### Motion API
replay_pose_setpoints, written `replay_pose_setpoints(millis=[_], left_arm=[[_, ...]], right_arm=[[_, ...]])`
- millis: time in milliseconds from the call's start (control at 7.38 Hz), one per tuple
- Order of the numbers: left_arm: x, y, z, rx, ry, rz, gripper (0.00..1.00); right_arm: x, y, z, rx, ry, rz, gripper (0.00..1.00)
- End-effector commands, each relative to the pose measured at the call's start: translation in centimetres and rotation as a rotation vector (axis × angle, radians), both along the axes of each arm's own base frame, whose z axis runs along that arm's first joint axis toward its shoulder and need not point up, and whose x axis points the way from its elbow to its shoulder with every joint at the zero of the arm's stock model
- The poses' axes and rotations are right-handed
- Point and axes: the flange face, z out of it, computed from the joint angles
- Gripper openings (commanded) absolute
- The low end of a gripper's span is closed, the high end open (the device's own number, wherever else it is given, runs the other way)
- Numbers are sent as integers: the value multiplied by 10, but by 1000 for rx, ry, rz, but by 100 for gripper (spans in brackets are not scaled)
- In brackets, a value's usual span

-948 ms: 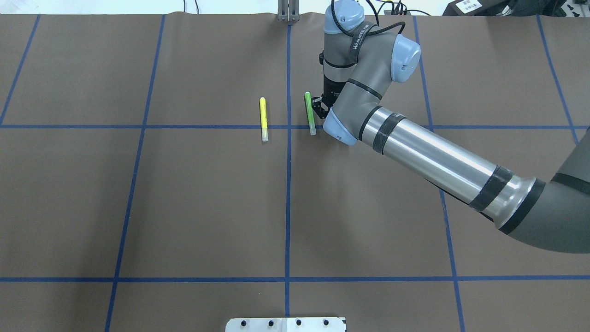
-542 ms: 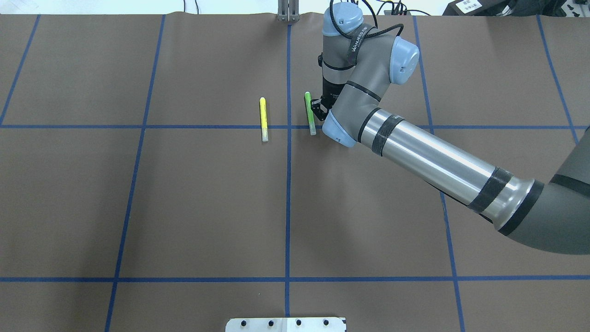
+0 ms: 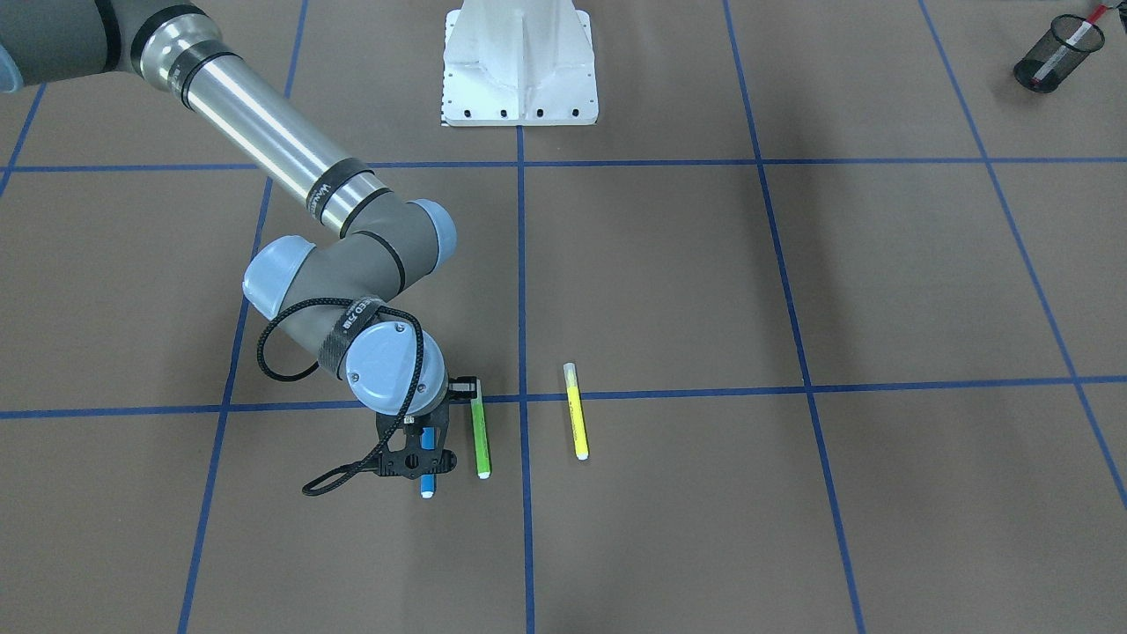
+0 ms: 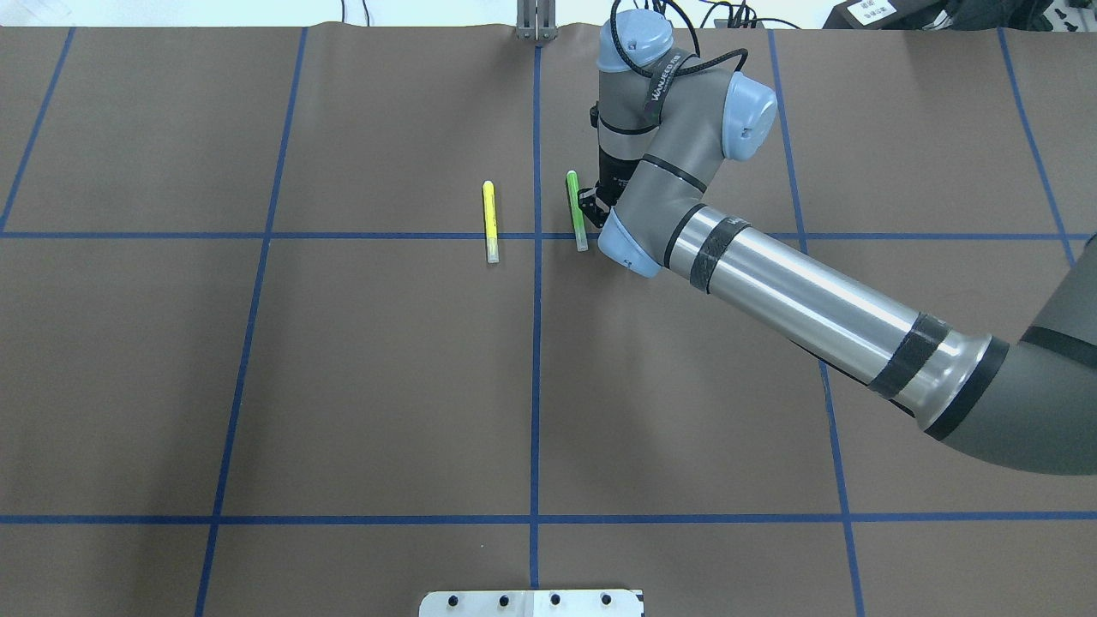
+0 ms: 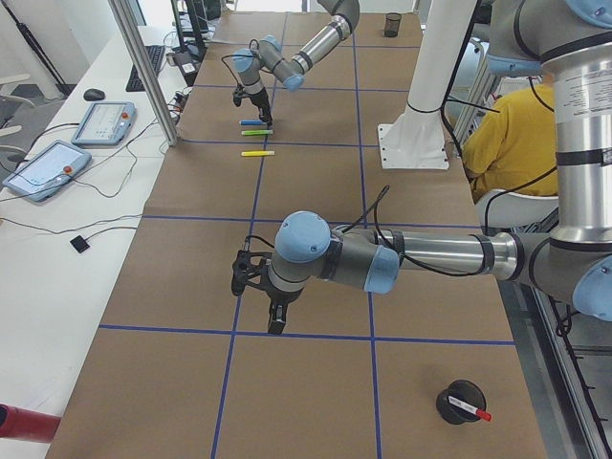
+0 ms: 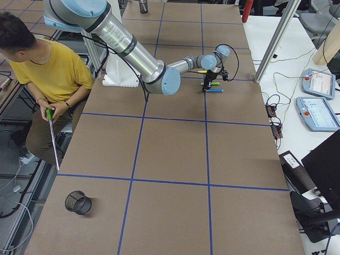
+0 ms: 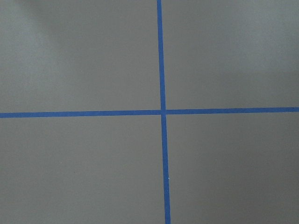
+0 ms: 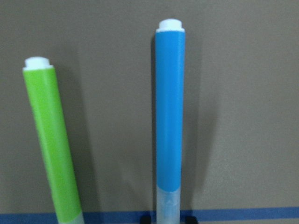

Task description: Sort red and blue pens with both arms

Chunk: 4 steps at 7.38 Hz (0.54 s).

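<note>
Two narrowly parted jaws of the right gripper (image 3: 423, 447) straddle the blue pen (image 8: 168, 107) — a sliver of gap each side — beside a green marker (image 3: 480, 431) toward the desk's (image 4: 257, 386) operator-side edge; whether the left gripper (image 5: 274, 320) is parted cannot be told.

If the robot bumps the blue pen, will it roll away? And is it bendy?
Probably it rolls: the blue pen has a smooth round barrel and lies flat on the table, though the green pen close beside might stop it. It looks straight and stiff, so likely not bendy. Being slim, it is probably light.
</note>
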Motion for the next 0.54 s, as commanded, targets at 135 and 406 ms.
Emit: replay_pose_setpoints(millis=[135, 406], left_arm=[[0, 0, 0, 0, 0, 0, 100], [1, 0, 0, -1, 0, 1, 100]], right_arm=[[1, -1, 0, 9, 0, -9, 0], [15, -9, -15, 30, -23, 6, 0]])
